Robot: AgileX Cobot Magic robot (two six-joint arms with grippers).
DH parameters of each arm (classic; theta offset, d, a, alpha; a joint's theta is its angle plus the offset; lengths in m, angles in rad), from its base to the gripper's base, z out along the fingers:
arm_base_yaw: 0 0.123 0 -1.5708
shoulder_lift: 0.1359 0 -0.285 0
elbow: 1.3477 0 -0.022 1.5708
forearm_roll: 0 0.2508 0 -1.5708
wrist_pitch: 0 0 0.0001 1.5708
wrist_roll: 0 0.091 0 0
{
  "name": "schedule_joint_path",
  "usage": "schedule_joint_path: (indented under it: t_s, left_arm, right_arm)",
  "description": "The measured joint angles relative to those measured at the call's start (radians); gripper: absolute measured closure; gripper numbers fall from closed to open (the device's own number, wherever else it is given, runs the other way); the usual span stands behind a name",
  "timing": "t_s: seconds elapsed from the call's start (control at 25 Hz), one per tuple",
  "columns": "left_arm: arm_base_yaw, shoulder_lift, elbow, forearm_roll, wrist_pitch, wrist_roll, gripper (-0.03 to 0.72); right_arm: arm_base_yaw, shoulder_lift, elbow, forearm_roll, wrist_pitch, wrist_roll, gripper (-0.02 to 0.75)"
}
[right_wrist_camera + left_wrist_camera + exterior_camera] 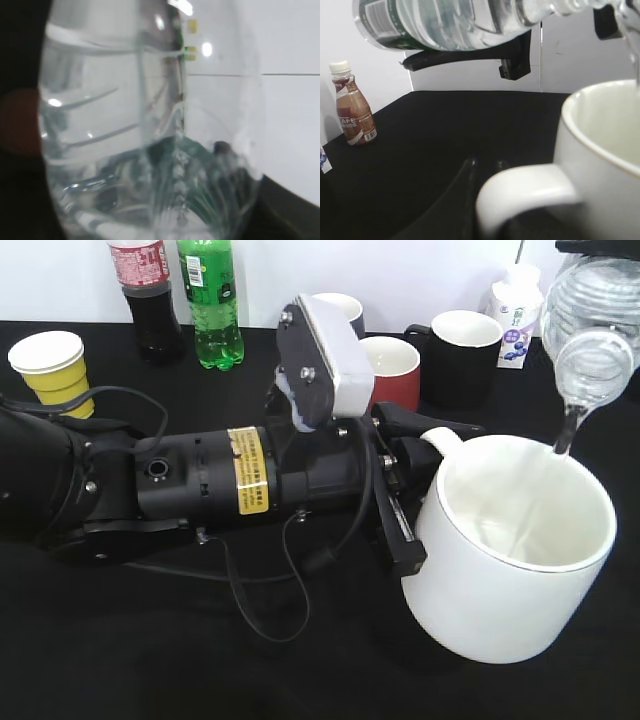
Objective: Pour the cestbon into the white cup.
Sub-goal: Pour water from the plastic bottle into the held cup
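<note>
The white cup (510,580) is at the front right, its loop handle held by my left gripper (418,490), which is shut on it. In the left wrist view the cup (600,150) fills the right side, with the handle close in front. The cestbon (598,300) is tilted mouth-down above the cup's far rim, and a thin stream of water falls into the cup. It also shows in the left wrist view (450,22), held by the black jaws of my right gripper (512,57). In the right wrist view the bottle (150,125) fills the frame and hides the jaws.
At the back stand a yellow paper cup (50,370), a cola bottle (148,295), a green soda bottle (212,300), a red mug (395,370), a black mug (460,355) and a small carton (515,315). A brown coffee bottle (352,112) stands by the wall.
</note>
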Motion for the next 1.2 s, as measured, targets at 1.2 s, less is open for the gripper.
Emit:
schedule_joint_path:
  t_s: [1.2]
  left_arm:
    - [0.000,0.001,0.000,0.004,0.007,0.001,0.631]
  right_arm:
    - [0.000,0.000,-0.001,0.048,-0.020,-0.094,0.245]
